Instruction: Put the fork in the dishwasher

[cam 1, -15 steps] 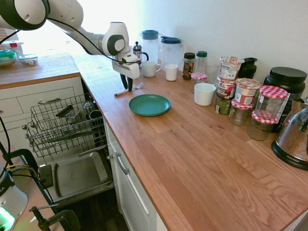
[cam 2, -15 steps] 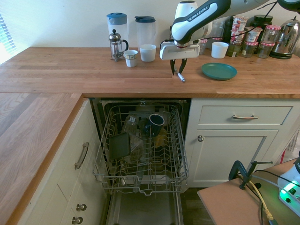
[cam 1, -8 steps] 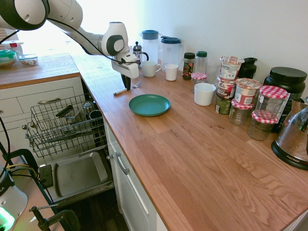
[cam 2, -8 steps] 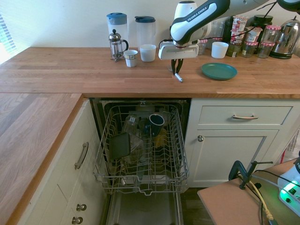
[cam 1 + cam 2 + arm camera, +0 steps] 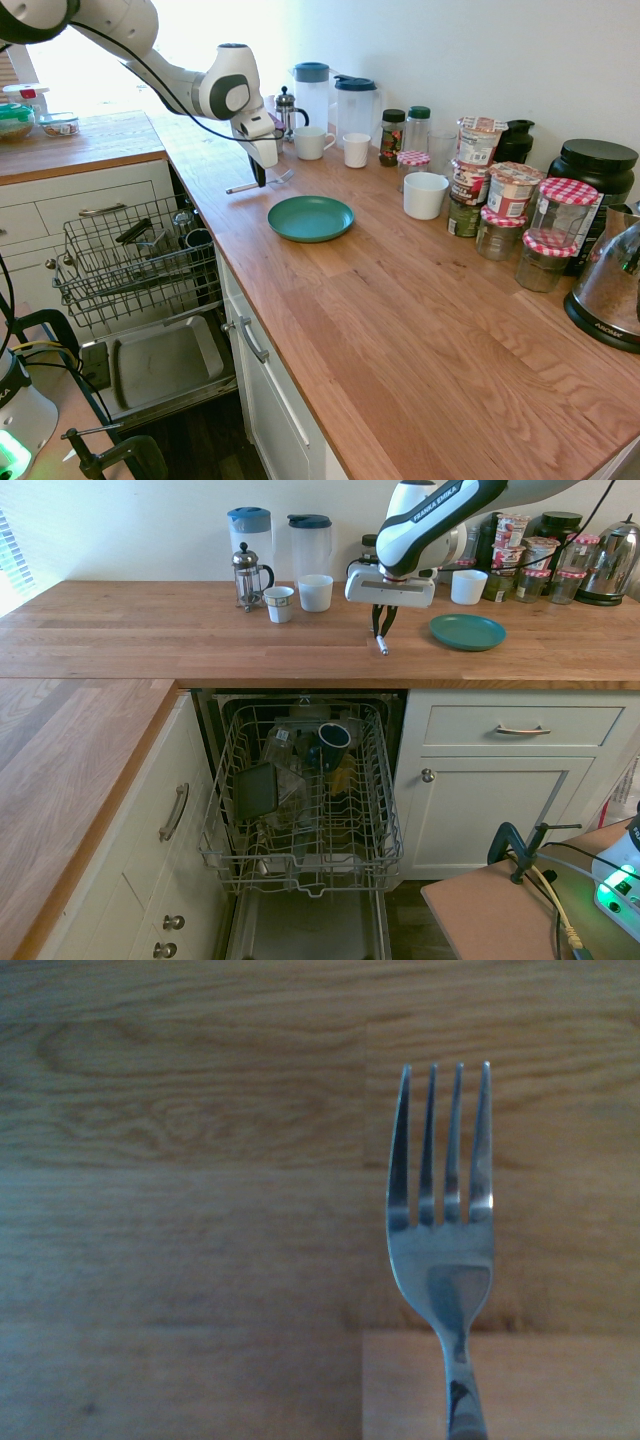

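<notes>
Fork (image 5: 239, 189) and tool (image 5: 380, 635) have shifted slightly since the earlier frame. Tool pinched on fork, near tabletop's (image 5: 120, 660) front edge, beside 1 teal plate (image 5: 467, 632). Grasping step looks done; next: lift clear, carry over open dishwasher (image 5: 170, 360), lower.

Both exterior views share counter (image 5: 400, 300) and rack (image 5: 310, 820), from opposite sides.

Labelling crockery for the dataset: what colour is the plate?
Plain teal green; the plate shows best in the first exterior view.
</notes>
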Motion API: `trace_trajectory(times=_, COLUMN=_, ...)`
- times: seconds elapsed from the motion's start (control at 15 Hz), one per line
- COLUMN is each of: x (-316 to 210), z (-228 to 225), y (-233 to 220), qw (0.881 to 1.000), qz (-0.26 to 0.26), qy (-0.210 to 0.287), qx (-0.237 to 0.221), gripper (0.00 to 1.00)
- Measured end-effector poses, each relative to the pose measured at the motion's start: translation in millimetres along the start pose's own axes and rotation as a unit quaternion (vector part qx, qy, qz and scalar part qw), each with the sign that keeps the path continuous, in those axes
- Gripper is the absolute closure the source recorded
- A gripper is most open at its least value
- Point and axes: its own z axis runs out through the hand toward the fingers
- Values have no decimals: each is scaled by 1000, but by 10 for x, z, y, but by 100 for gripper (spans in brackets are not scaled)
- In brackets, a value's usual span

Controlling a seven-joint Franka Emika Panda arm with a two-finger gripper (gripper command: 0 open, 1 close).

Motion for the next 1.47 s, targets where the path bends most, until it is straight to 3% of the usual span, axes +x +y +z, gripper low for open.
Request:
trace_trajectory(times=0.2, x=-369, z=-433, y=199, qw=1000, qz=11, qy=-1, qx=4, gripper=100)
trace_trajectory(times=0.53, x=-1252, z=-724, y=523, qw=1000, qz=4, qy=-15, qx=-2, gripper=100)
trace_trajectory(times=1.07, x=-1624, z=-679, y=710, qw=1000, qz=-10, qy=-13, qx=-5, gripper=100)
trace_trajectory(times=1.47, x=-2341, z=-320, y=1190, qw=1000, qz=-10, qy=-7, qx=-8, gripper=100)
